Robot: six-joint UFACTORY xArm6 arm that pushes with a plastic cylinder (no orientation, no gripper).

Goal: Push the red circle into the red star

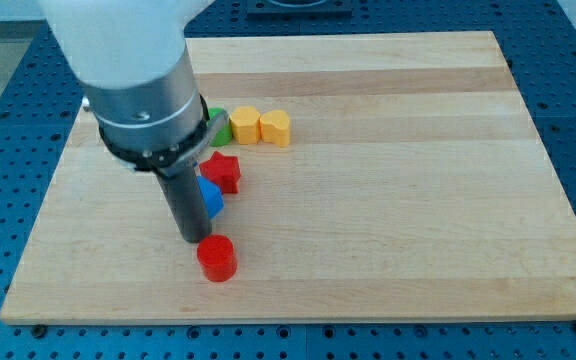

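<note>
While the short red cylinder, the red circle (pixel 216 258), sat near the view's bottom edge of the pale wooden board (pixel 388 150), my tip (pixel 194 240) stood just at its upper-left side, touching it or very nearly so; the contact itself could not be made out. The rod carried no hand to open or close and held nothing. The red star-shaped block (pixel 223 170) lay toward the view's top from the circle, well apart from it, with a blue block (pixel 209 197) of unclear shape between them, partly hidden behind the rod.

By my judgement the approach step was in hand, and the tip was on the wrong side for the push. The next move called for rounding the circle to its lower side, then driving it upward, steering right of the blue block so as not to shove that into the star first.

All blocks looked smooth, matte and solid. Two yellow blocks (pixel 261 127) and a mostly hidden green one (pixel 219 127) sat in a row beyond the star.
</note>
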